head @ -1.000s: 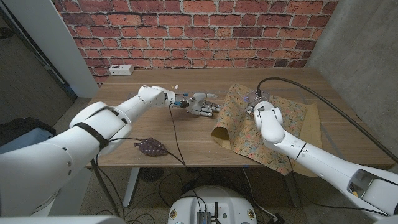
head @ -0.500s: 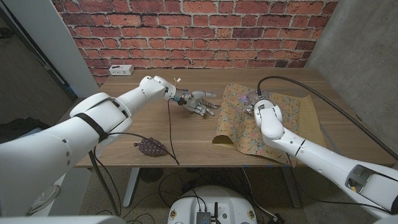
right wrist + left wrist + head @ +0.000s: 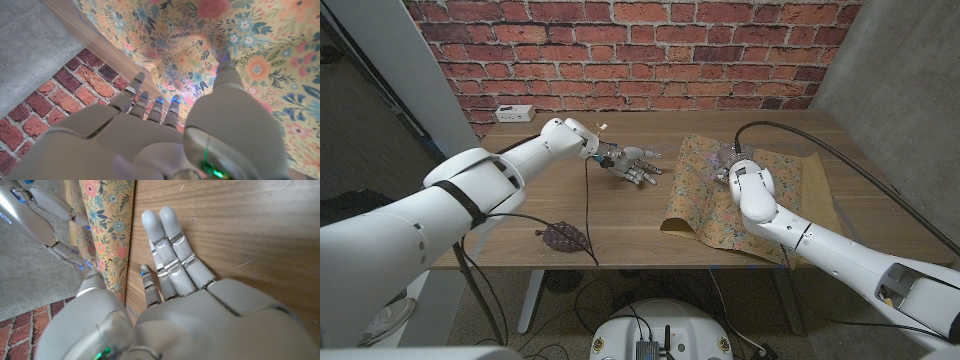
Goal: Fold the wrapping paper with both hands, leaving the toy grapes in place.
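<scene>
The floral wrapping paper (image 3: pixel 715 200) lies on the right half of the table (image 3: pixel 620 215), its near left corner curled up and its brown underside showing along the right edge. The same paper (image 3: pixel 240 45) fills the area under my right hand (image 3: pixel 150 105). My right hand (image 3: pixel 728 167) is on the paper's far middle with its fingers stretched out and apart and its thumb against the sheet; no grip is visible. My left hand (image 3: pixel 636 166) hovers over bare wood just left of the paper's edge (image 3: pixel 107 230), holding nothing, with its fingers (image 3: pixel 167 240) extended. The purple toy grapes (image 3: pixel 565 237) sit near the front left edge.
A white power strip (image 3: pixel 515 112) lies at the table's back left. A thin cable (image 3: pixel 590 205) hangs from my left arm across the table past the grapes. A thick black cable (image 3: pixel 820 150) arcs over the paper's right side. A brick wall stands behind.
The paper's near part has pulled back from the table's front edge and lies flatter. My left hand has drawn slightly away from the paper's edge and closed its fingers a little.
</scene>
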